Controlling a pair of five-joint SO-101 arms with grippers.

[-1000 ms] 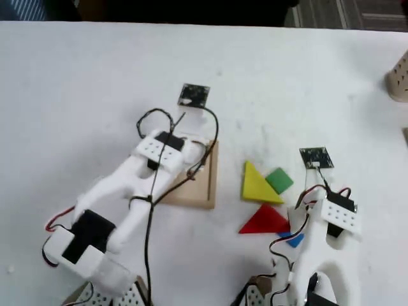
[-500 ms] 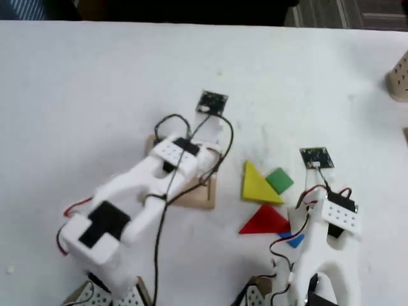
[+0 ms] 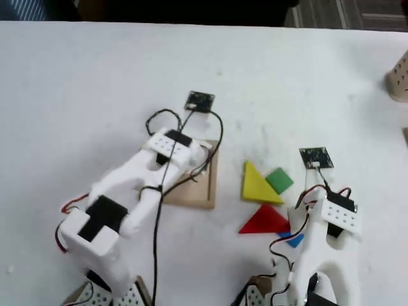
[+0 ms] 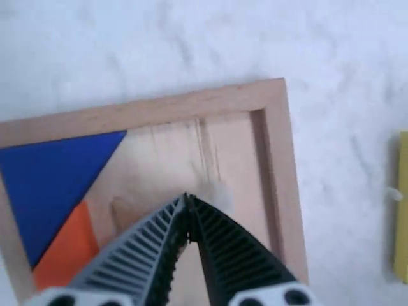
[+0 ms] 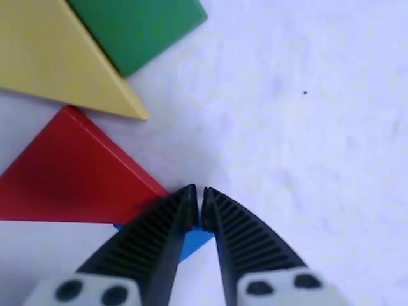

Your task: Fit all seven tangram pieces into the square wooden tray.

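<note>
The left jaws are closed, the two ribbed tips meeting with nothing between them. They hang over the square wooden tray (image 4: 191,99), above a bare stretch of its floor near one corner. Off to one side of these jaws, a large blue triangle (image 4: 51,172) lies flat inside the tray against its rim, and an orange piece (image 4: 64,252) lies touching the blue one, closer in beside the jaws. On the other side, past the tray's rim, the edge of a yellow triangle (image 4: 401,204) shows on the white tabletop (image 3: 95,76).

The right jaws are all but closed, with just a thin slit between the tips, and they grip nothing. Their tips hover at the edge of a red triangle (image 5: 70,185), which lies flat on the tabletop just beside them. A small blue piece (image 5: 194,239) peeks out from under these jaws, touching the red triangle. Ahead of the tips lies the yellow triangle, near the red one's point, and a green square (image 5: 137,29) rests against its long edge, farther still from the jaws.

From above, the left arm (image 3: 134,185) covers much of the tray, and the four loose pieces sit between the two sets of jaws
</note>
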